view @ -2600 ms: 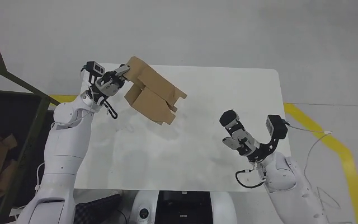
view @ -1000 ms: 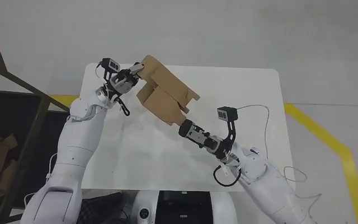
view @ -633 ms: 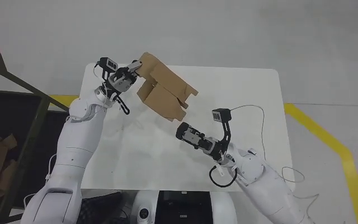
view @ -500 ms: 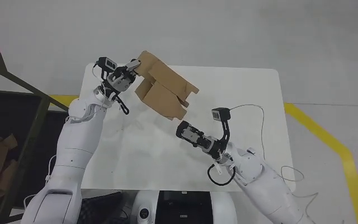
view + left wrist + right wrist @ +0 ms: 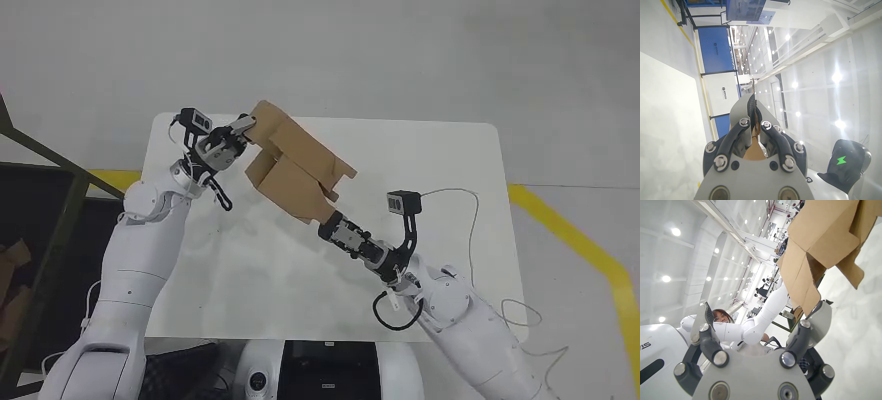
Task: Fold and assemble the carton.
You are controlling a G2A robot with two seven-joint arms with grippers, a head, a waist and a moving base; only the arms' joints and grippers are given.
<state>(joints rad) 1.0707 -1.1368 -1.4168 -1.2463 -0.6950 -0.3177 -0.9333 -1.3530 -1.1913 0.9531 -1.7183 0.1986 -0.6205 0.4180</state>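
A flat, partly folded brown carton hangs tilted above the far left part of the white table. My left gripper is shut on its upper left edge; in the left wrist view a thin cardboard edge sticks out between the pressed fingertips of the left gripper. My right gripper is at the carton's lower corner. In the right wrist view the right gripper stands open, one fingertip touching the lowest flap of the carton, the other finger well apart.
A dark metal frame with cardboard scraps stands off the table's left side. A thin cable loops over the table from my right wrist. A yellow floor line runs to the right.
My right arm has swung from the table's right side to the carton's lower corner. The left arm has carried the carton slightly rightward.
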